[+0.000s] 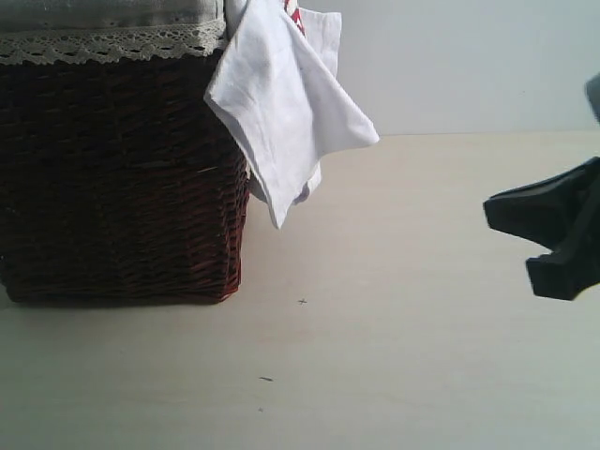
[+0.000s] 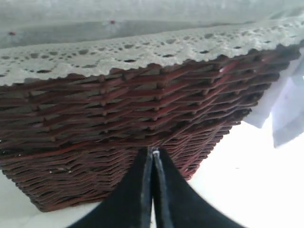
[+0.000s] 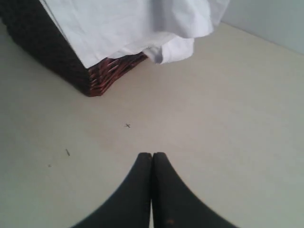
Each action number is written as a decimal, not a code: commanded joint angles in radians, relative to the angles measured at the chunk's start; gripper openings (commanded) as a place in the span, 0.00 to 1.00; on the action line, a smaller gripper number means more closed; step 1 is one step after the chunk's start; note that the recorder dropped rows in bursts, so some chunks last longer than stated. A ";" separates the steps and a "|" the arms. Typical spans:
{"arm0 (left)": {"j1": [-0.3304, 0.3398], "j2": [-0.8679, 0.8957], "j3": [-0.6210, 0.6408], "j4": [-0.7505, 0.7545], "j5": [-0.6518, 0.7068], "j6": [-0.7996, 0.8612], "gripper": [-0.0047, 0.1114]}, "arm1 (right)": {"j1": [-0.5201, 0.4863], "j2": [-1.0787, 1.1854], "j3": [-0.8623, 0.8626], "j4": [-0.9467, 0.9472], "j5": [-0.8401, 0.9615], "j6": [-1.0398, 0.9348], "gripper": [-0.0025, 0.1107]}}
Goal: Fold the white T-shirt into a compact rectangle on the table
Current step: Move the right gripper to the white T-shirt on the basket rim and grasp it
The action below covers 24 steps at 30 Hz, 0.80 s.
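Right wrist view: the right gripper (image 3: 152, 155), jaws pressed together and empty, hovers over the table (image 3: 228, 118). The white T-shirt (image 3: 133, 23) lies ahead, hanging lengthwise down the basket (image 3: 52, 42) corner. The left gripper (image 2: 152, 152), likewise closed and empty, faces wicker, so the right looks nearer. One shirt, one basket, two grippers.

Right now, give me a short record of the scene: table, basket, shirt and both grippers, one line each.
table: pale, a few dark specks
dark wicker basket: standing on the table, lace-trimmed liner over its rim
white T-shirt: unfolded, draped over the basket's corner, hanging down its side
left gripper: shut, empty, facing the basket's wall
right gripper: shut, empty, over bare table, apart from the shirt
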 commanded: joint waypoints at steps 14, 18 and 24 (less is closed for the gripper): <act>0.111 0.006 -0.007 -0.033 0.043 -0.017 0.04 | 0.193 0.637 -0.245 0.771 0.138 -0.809 0.45; 0.111 0.006 -0.007 -0.014 0.068 -0.015 0.04 | 0.261 0.653 -0.252 0.780 0.033 -0.843 0.51; 0.111 0.006 -0.007 -0.006 0.077 -0.015 0.04 | 0.392 0.658 -0.259 0.821 -0.280 -0.921 0.54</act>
